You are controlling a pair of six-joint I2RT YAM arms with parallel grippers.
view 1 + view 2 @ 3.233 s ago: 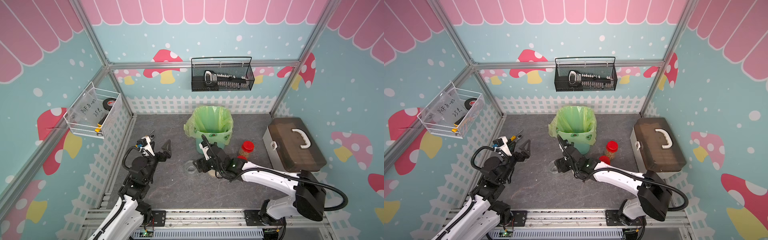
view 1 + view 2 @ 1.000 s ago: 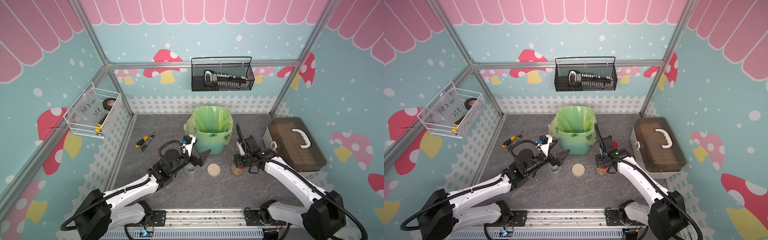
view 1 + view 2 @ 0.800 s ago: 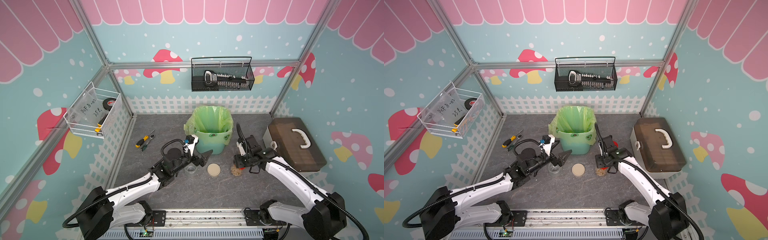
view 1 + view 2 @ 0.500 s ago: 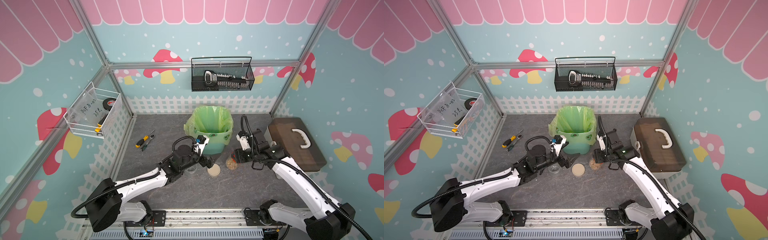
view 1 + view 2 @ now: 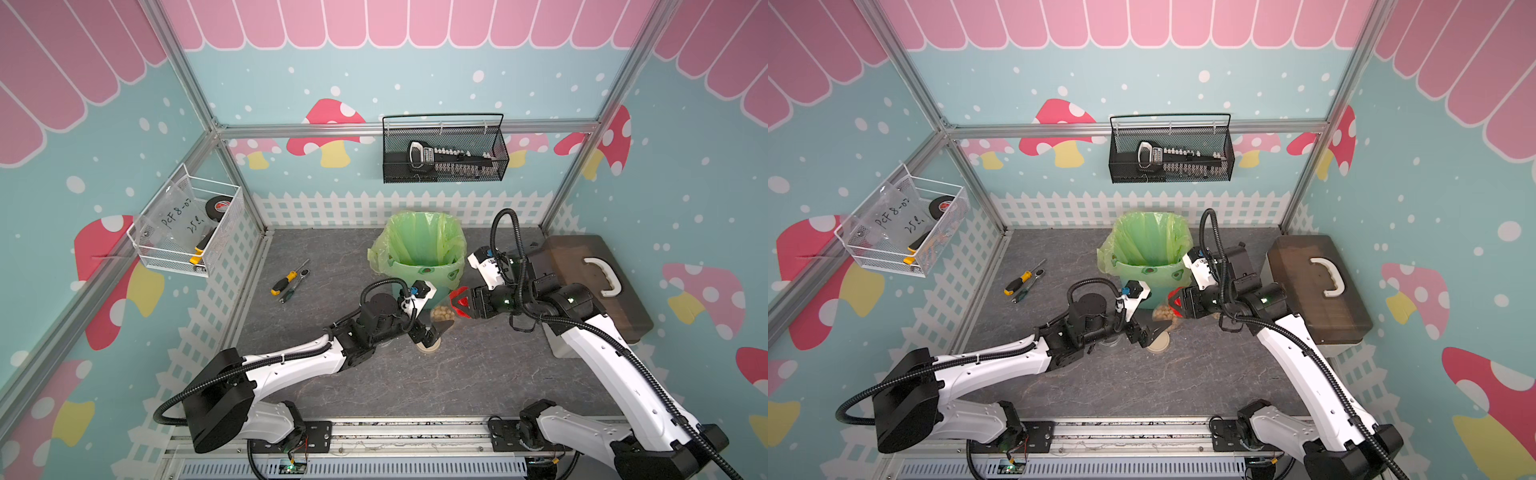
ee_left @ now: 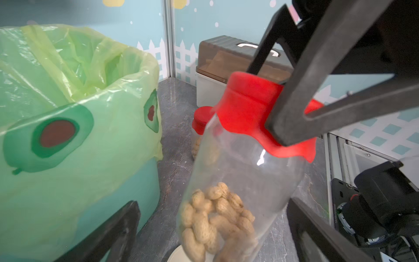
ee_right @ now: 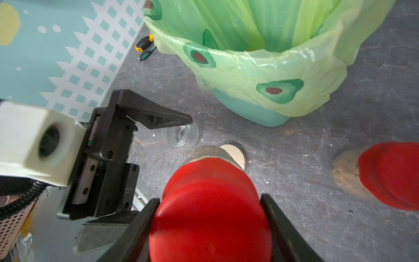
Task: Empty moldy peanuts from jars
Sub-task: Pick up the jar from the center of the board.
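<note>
Centre stage on the grey floor (image 5: 457, 386), the green-bagged bin (image 5: 417, 266) gapes open, and both your arms have converged at its five o'clock. Your right gripper (image 5: 462, 306), down at floor level a second ago, has lifted a red-lidded jar (image 6: 238, 181) clear of the floor and carried it toward nine o'clock. Its jaws are pinched on the red lid (image 7: 210, 204), and the jar hangs tilted with its base toward your left arm. Your left gripper (image 5: 432, 331), hovering by the empty jar (image 7: 180, 136) a second ago, has crossed to meet it. Its jaws stand spread to their widest, one on either side of the clear body, holding nothing and, as far as the left wrist view shows, not yet touching it.

The empty jar stands open at the bin's seven o'clock. The other red-lidded jar (image 7: 385, 174) stands capped on the floor near the bin's foot, hidden under your right arm in both top views. The beige lid (image 5: 1158, 343) lies flat at six o'clock, just under the raised jar. The peanuts (image 6: 215, 215) sit heaped in that jar's low end.

On this evidence, one jar is done and two remain. The mid-air meeting looks like a set-up for unscrewing, with your left gripper clamping the body while the right twists the lid. Nothing reaches the bin until that lid comes off.
</note>
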